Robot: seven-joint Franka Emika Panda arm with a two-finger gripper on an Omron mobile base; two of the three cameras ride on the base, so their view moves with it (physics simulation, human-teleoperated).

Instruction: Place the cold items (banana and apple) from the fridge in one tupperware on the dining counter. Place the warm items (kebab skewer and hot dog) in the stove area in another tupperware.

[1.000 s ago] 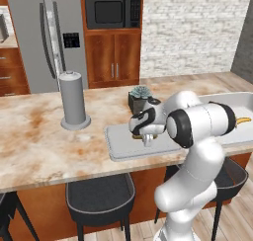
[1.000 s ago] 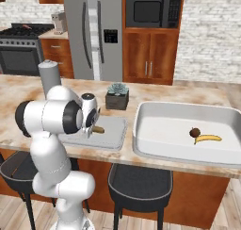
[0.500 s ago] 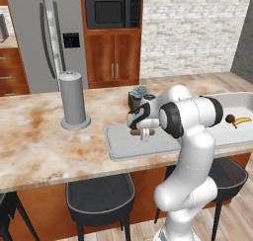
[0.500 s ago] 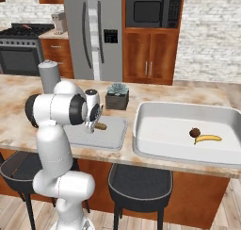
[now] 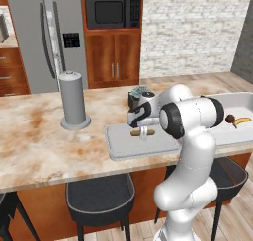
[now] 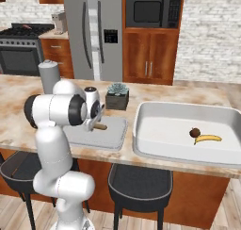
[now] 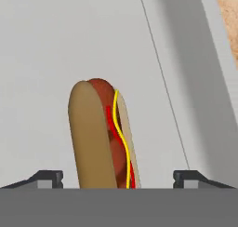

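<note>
The hot dog (image 7: 103, 137) lies on the flat grey tupperware (image 7: 56, 44) on the dining counter (image 5: 39, 146). My gripper (image 7: 118, 179) hangs just above it, open, one fingertip (image 7: 46, 177) standing clear on each side of the bun. From the base views the hot dog (image 5: 142, 133) (image 6: 100, 127) rests mid-tray under the gripper (image 5: 142, 127) (image 6: 95, 122). To the right, the pale thick-rimmed tupperware (image 6: 141, 130) holds the apple (image 6: 195, 132) and the banana (image 6: 208, 138). The fridge (image 6: 92, 33) and the stove (image 6: 21, 50) stand behind. The kebab skewer is out of view.
A grey cylinder (image 5: 74, 99) stands on the counter left of the grey tray (image 5: 123, 146). A small potted plant (image 6: 117, 96) sits just behind the tray. Dark stools (image 5: 101, 195) line the counter's near side. A microwave (image 5: 112, 11) sits in the wooden cabinets.
The gripper has gone from shut to open and let go of the hot dog, which now lies on the grey tray. The arm's elbow has risen.
</note>
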